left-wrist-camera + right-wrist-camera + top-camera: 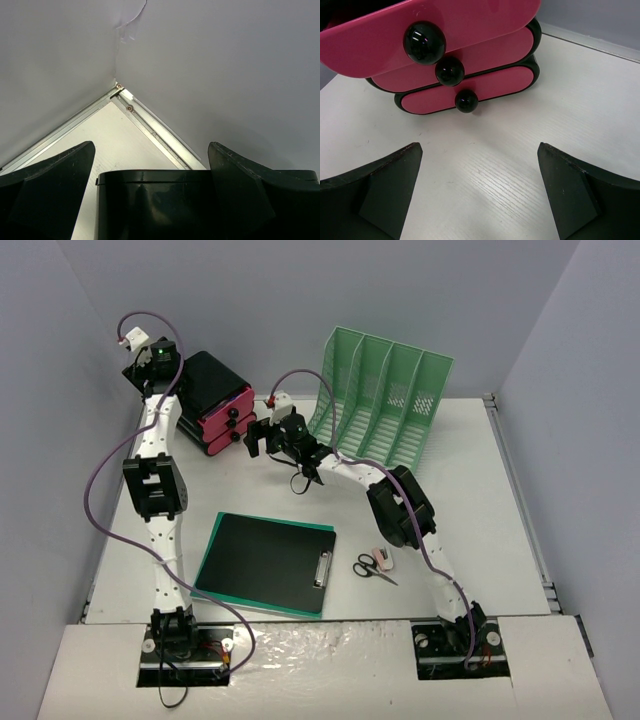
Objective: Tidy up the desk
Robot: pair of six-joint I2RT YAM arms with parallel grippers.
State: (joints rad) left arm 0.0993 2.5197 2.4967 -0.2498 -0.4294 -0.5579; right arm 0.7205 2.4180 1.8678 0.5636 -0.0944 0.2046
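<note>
Two grippers stand with jaws wide apart, and neither holds anything. The left gripper is at the far back corner of the drawer chest. Its wrist view shows the chest's black top low between its fingers; whether they touch it I cannot tell. The right gripper hovers just in front of the chest, facing the drawer fronts and apart from them.

The chest has three pink drawers with round black knobs; what is inside them is hidden. A mint-green file rack stands to the chest's right.

The white surface carries everything, the chest sitting at its far-left corner. Only the top view shows the clipboard, scissors and a small pink-and-white item, all nearer than the chest. Only the left wrist view shows the corner rails behind the chest.
</note>
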